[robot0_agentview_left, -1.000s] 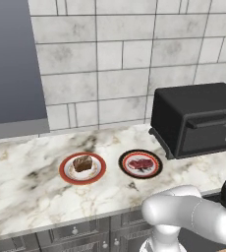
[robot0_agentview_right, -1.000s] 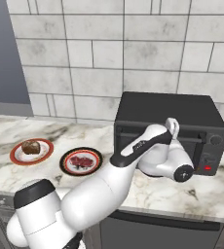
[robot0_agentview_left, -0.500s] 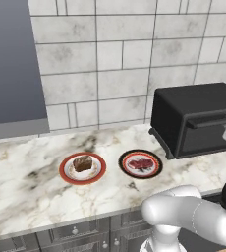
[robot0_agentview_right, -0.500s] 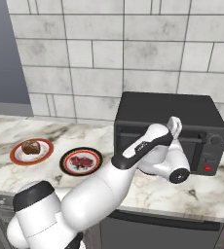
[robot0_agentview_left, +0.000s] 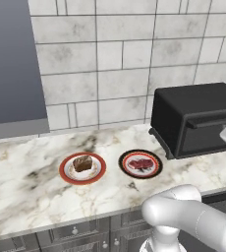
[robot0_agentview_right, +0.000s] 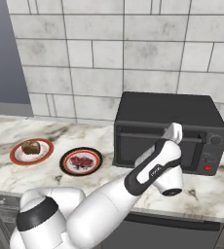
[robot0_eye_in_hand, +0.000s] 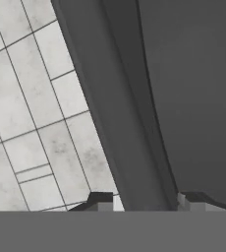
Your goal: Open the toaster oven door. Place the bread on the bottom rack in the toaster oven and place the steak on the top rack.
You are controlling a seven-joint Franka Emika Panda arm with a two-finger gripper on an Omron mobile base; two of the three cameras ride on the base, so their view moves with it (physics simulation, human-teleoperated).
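Toaster oven door (robot0_agentview_right: 158, 141) shut, at 3 o'clock from steak (robot0_agentview_right: 81, 161) on counter (robot0_agentview_right: 201, 194); claw (robot0_eye_in_hand: 144, 201) spread astride the bar handle (robot0_eye_in_hand: 120, 128), should close squarely, then pull down

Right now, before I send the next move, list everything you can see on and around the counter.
toaster oven: one, matte black, on the counter at the right, against the tiled wall.
toaster oven door: one, black with dark window and bar handle, looks shut.
bread: one, brown, on the red-rimmed plate, left of the steak.
steak: one, red and pink, on the dark-rimmed plate, between bread and oven.
counter: one, white marble with grey veins.
wall: grey-white tiles behind the counter.
claw: one, dark tips either side of the door's bar handle, jaws apart.
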